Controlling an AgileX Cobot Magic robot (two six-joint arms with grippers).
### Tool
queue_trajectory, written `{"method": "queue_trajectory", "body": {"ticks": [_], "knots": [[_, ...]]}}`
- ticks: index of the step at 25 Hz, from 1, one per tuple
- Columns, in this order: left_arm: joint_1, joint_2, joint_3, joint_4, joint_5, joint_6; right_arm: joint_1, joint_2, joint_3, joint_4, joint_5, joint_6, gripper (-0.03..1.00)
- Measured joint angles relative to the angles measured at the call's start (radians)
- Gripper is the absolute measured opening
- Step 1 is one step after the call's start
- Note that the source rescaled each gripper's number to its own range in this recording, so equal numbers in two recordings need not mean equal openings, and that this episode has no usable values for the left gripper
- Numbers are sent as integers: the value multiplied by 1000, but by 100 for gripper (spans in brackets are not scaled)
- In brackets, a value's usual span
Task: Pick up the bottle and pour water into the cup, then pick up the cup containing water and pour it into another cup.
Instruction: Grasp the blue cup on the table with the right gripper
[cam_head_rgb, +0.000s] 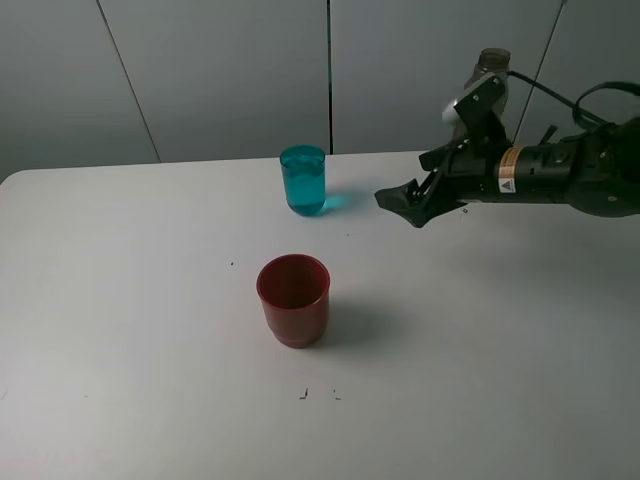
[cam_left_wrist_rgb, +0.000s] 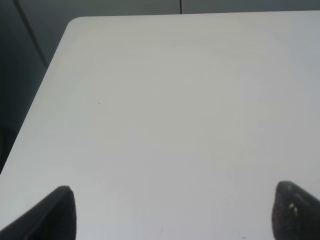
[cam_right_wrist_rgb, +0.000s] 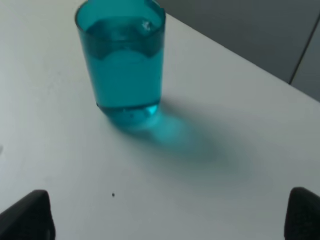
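Note:
The teal-blue cup (cam_head_rgb: 302, 180) stands upright at the back middle of the table and holds water most of the way up; the right wrist view (cam_right_wrist_rgb: 122, 60) shows it close ahead. The red cup (cam_head_rgb: 293, 298) stands upright in front of it, nearer the middle. The grey-brown bottle (cam_head_rgb: 492, 62) stands at the back right, mostly hidden behind my right arm. My right gripper (cam_head_rgb: 402, 207) is open and empty, hovering a short way right of the teal cup, fingertips wide apart (cam_right_wrist_rgb: 167, 220). My left gripper (cam_left_wrist_rgb: 175, 220) is open over bare table and is out of the exterior view.
The white table (cam_head_rgb: 150, 300) has a rounded far left corner (cam_left_wrist_rgb: 75, 22). Grey wall panels stand behind it. Small dark marks lie near the front middle (cam_head_rgb: 303, 394).

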Motion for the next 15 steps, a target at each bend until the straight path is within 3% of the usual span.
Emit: {"method": "queue_trajectory", "body": {"ticks": [15], "knots": [[0,0,0,0,0,0,161,246,-277,67,-19,-5,100]]}}
